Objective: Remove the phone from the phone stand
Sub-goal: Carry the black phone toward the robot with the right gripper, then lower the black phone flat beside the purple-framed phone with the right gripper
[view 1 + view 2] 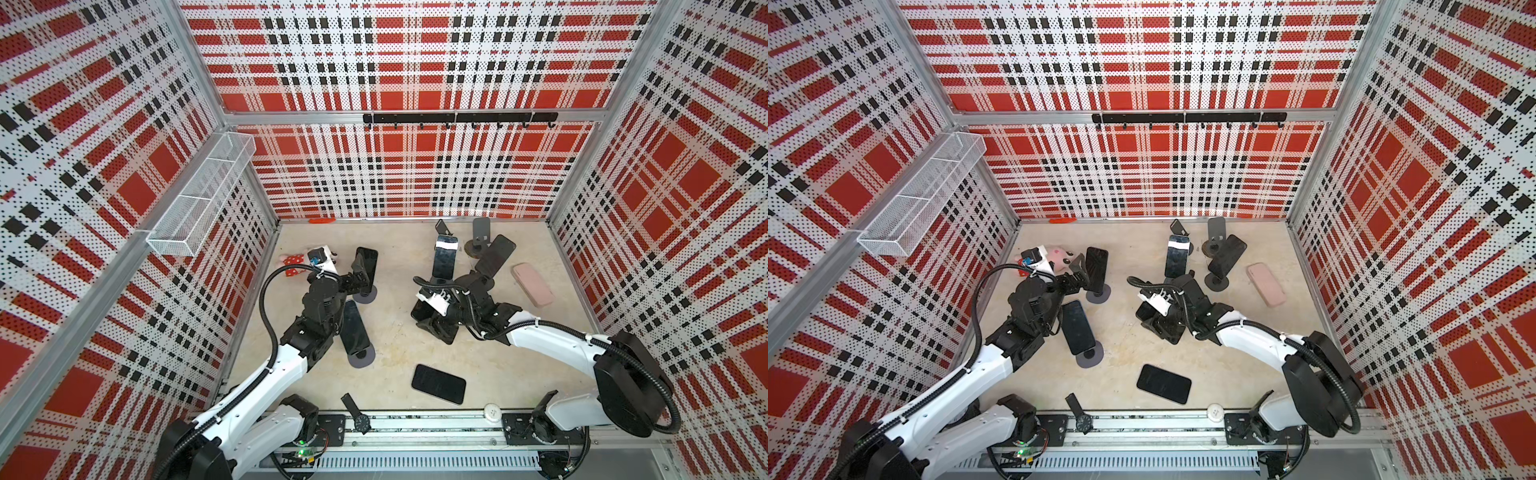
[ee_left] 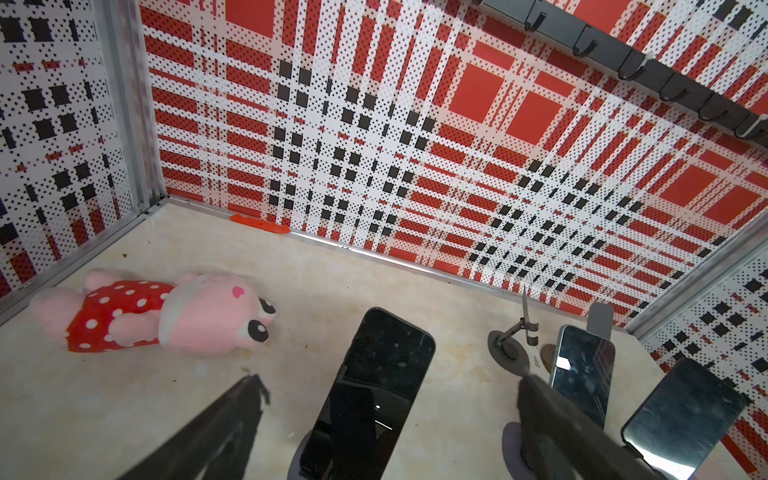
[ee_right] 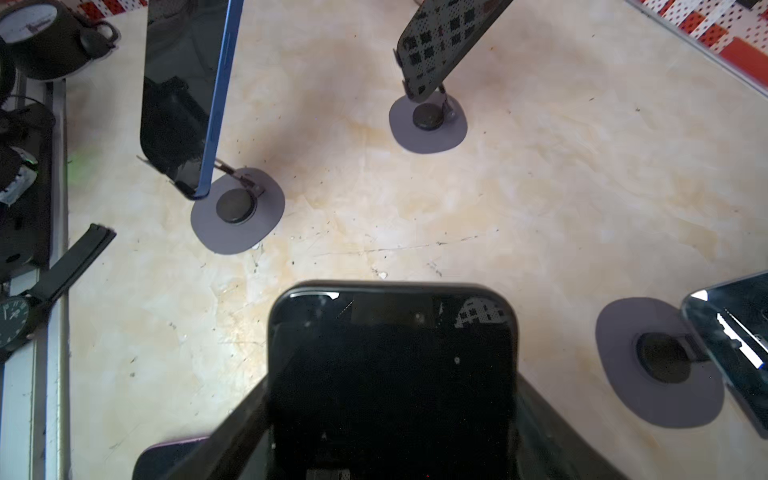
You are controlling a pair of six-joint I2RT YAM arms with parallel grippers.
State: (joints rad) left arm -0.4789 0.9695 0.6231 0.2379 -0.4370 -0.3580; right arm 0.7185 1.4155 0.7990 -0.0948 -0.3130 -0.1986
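Up at 10 o'clock your left gripper gapes wide at the glossy black phone on its grey disc-base stand, right gripper clamping a second black phone.

Black phone, screen dark, tilted at mid-floor, free end toward 12 o'clock in both top views; grey stand base peeking from beneath.

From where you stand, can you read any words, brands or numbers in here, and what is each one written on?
Nothing here reads clearly enough to quote.
On the round pale label: one printed line, too blurred to read.
On the watch: dial marks only, too small to read.
On the white disc: tiny marks, too small to read.
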